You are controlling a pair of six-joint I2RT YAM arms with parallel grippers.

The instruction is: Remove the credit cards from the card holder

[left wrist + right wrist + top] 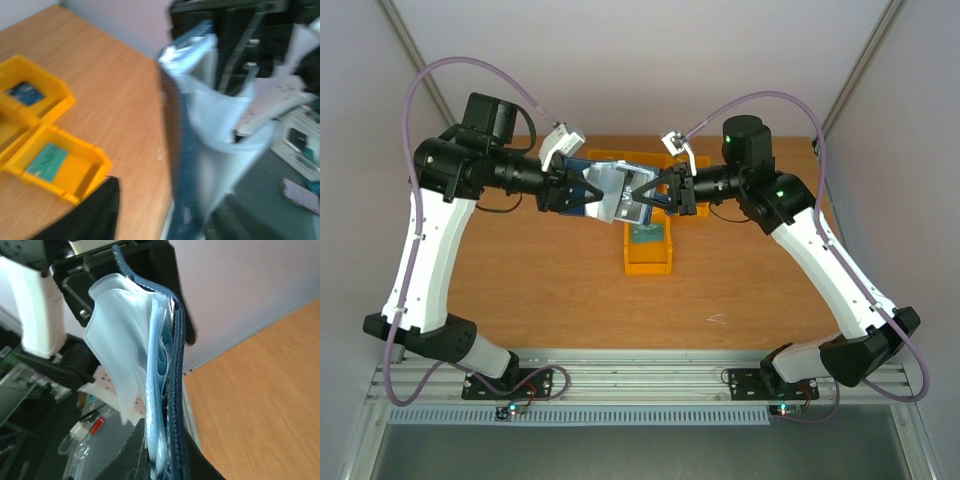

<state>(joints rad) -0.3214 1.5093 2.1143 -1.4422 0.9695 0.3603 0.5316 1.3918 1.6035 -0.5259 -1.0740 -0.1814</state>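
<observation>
The card holder hangs in the air between both grippers, above the yellow bins. It is open, with a navy cover and pale blue-grey sleeves fanned out. A dark card with white "VIP" lettering shows on its face near the right gripper. My left gripper is opening around the holder's left end; in the blurred left wrist view the holder stands edge-on. My right gripper is shut on the holder's right end, with cover and sleeves between its fingers. I cannot tell whether a card is in that grip.
Three joined yellow bins stand on the wooden table below the grippers. In the left wrist view one bin holds a blue card and another a teal card. Grey walls close the back and sides.
</observation>
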